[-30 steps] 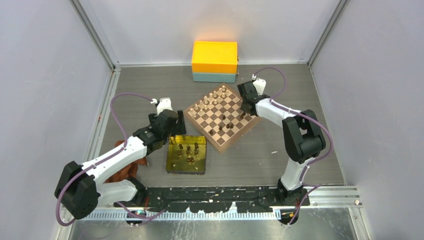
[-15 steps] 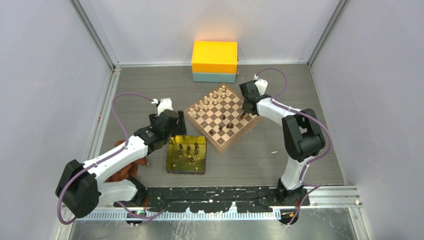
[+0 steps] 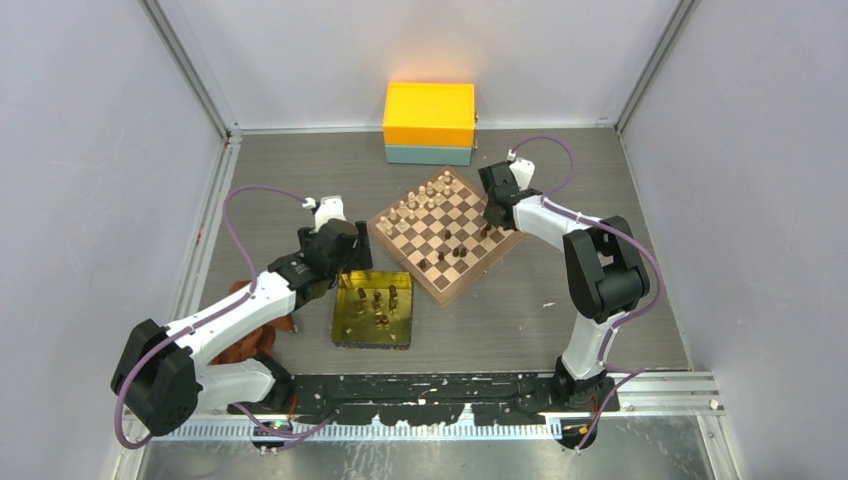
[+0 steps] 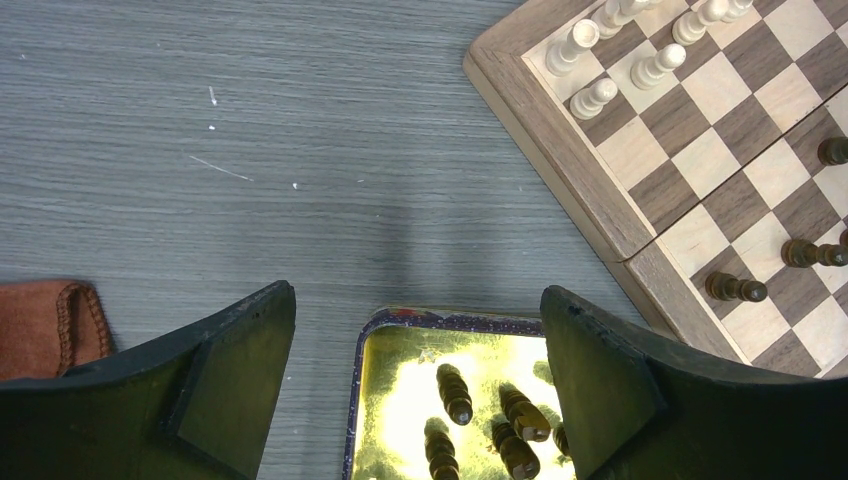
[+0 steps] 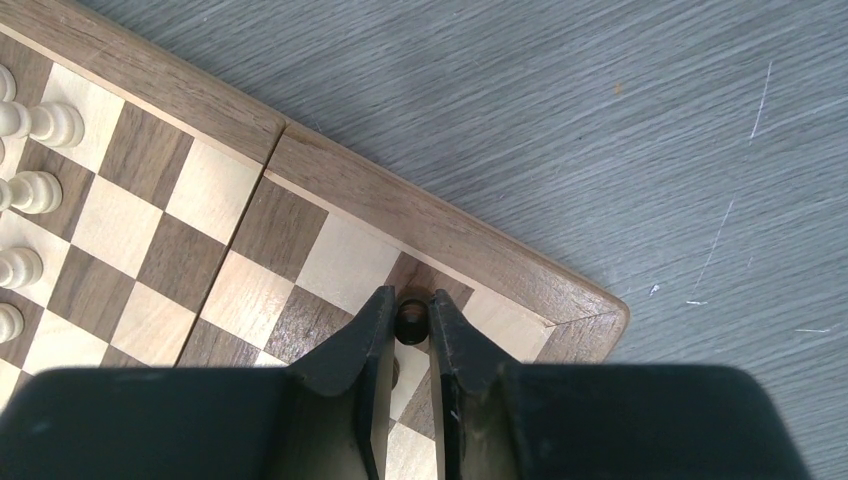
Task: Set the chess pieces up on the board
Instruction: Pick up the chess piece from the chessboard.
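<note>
Since one second ago, the right arm has hardly moved and its jaws have narrowed; the left arm has not changed position. The right gripper (image 5: 409, 305) stands low over the edge square next to the corner one, jaws drawn almost together around one dark piece (image 5: 411, 317), which stands upright on that square. Both fingers appear to touch its head, so the piece is judged to be gripped, though it has not left the square. The left gripper (image 4: 417, 295) hovers above the far edge of the gold tray (image 4: 352, 400), jaws wide apart and holding nothing. Task status: pale pieces (image 3: 425, 195) stand in rows along the far-left side of the board. Several dark pieces (image 3: 447, 240) are on the board, scattered over middle and near-side squares, not in ordered rows; those in the left wrist view stand upright. More dark pieces (image 3: 378, 300) remain in the tray, which sits on the desk (image 3: 520, 320) just beside the near-left edge of the board. Progress is judged partial. Remaining work: transfer the tray pieces to the board, then arrange all dark pieces upright in the two rows opposite the pale ones.
</note>
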Action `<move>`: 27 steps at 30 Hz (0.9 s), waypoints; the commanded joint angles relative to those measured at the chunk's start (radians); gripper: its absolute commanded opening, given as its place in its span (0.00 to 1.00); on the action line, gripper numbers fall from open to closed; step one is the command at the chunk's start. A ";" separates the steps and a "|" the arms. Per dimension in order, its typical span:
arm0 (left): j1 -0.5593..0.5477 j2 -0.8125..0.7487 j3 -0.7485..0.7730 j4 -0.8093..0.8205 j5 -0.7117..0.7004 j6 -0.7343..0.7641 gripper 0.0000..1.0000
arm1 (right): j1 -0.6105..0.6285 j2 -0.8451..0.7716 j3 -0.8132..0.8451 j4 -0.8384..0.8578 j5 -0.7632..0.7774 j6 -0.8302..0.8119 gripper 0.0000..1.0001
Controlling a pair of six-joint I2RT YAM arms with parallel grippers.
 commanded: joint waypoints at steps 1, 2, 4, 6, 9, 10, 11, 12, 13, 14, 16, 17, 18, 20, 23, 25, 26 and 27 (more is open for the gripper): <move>-0.002 -0.007 0.003 0.035 -0.030 0.000 0.92 | -0.004 -0.011 0.037 0.020 -0.007 0.020 0.14; -0.003 -0.008 0.002 0.035 -0.030 0.000 0.92 | -0.003 -0.012 0.036 0.019 -0.008 0.021 0.14; -0.002 -0.009 0.001 0.035 -0.032 0.000 0.92 | -0.003 -0.016 0.033 0.015 -0.010 0.024 0.14; -0.003 -0.010 0.000 0.034 -0.032 0.000 0.92 | -0.003 -0.019 0.030 0.012 -0.012 0.025 0.13; -0.003 -0.009 -0.002 0.035 -0.032 0.001 0.92 | -0.004 -0.021 0.024 0.010 -0.012 0.026 0.12; -0.003 -0.009 -0.002 0.035 -0.032 -0.001 0.92 | -0.003 -0.021 0.023 0.008 -0.012 0.026 0.11; -0.003 -0.009 -0.002 0.035 -0.032 0.000 0.92 | -0.003 -0.023 0.022 0.007 -0.013 0.026 0.10; -0.003 -0.010 -0.002 0.035 -0.032 -0.001 0.93 | -0.003 -0.025 0.020 0.007 -0.011 0.028 0.10; -0.003 -0.011 -0.002 0.035 -0.032 0.000 0.92 | -0.003 -0.027 0.018 0.005 -0.011 0.027 0.10; -0.003 -0.012 -0.003 0.035 -0.032 -0.001 0.92 | -0.004 -0.030 0.016 0.005 -0.010 0.027 0.10; -0.003 -0.012 -0.003 0.034 -0.032 -0.001 0.92 | -0.004 -0.037 0.013 0.002 -0.008 0.027 0.10; -0.004 -0.013 -0.003 0.032 -0.032 -0.002 0.93 | -0.004 -0.038 0.014 0.000 -0.008 0.026 0.10; -0.003 -0.013 -0.003 0.033 -0.032 -0.002 0.92 | -0.004 -0.041 0.015 -0.004 -0.008 0.026 0.10; -0.003 -0.014 -0.003 0.032 -0.032 -0.003 0.92 | -0.003 -0.044 0.014 -0.010 -0.007 0.026 0.10; -0.003 -0.016 -0.003 0.030 -0.031 -0.005 0.93 | -0.003 -0.054 0.007 -0.011 -0.002 0.027 0.10; -0.004 -0.019 -0.005 0.030 -0.032 -0.005 0.92 | -0.004 -0.059 0.005 -0.010 -0.004 0.026 0.09; -0.003 -0.019 -0.006 0.030 -0.032 -0.006 0.92 | -0.004 -0.061 0.005 -0.009 -0.006 0.025 0.09; -0.002 -0.019 -0.006 0.030 -0.032 -0.006 0.92 | -0.004 -0.063 0.007 -0.009 -0.008 0.025 0.08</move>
